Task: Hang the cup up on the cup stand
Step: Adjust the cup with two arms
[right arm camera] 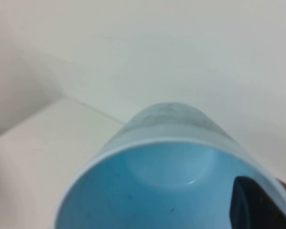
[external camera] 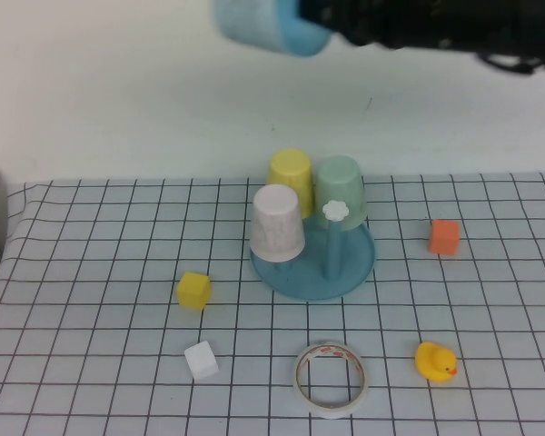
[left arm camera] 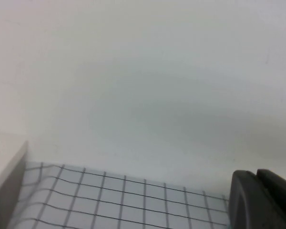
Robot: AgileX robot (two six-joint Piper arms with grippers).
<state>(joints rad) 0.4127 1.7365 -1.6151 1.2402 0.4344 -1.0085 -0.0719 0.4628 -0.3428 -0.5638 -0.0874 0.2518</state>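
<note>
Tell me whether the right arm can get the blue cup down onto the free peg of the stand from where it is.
Probably yes. The right pincer holds the blue cup high above the table, and the free peg at the stand's front stands uncovered, with open space above it. The neighbouring white cup and green cup leave tight clearance.

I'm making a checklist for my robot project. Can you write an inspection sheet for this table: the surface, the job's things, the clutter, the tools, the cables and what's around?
Surface: white cloth with black grid lines.
Job's things: light blue plastic cup held sideways, high above the table; round teal cup stand carries a white speckled cup, a yellow cup and a mint-green cup; one flower-topped peg is free.
Clutter: yellow cube, white cube, orange cube, tape roll, rubber duck.
Tools: right tool shut on the light blue cup; left tool shut, holding nothing, away from the stand.
Cables: nothing seen.
Surroundings: plain white wall.
</note>
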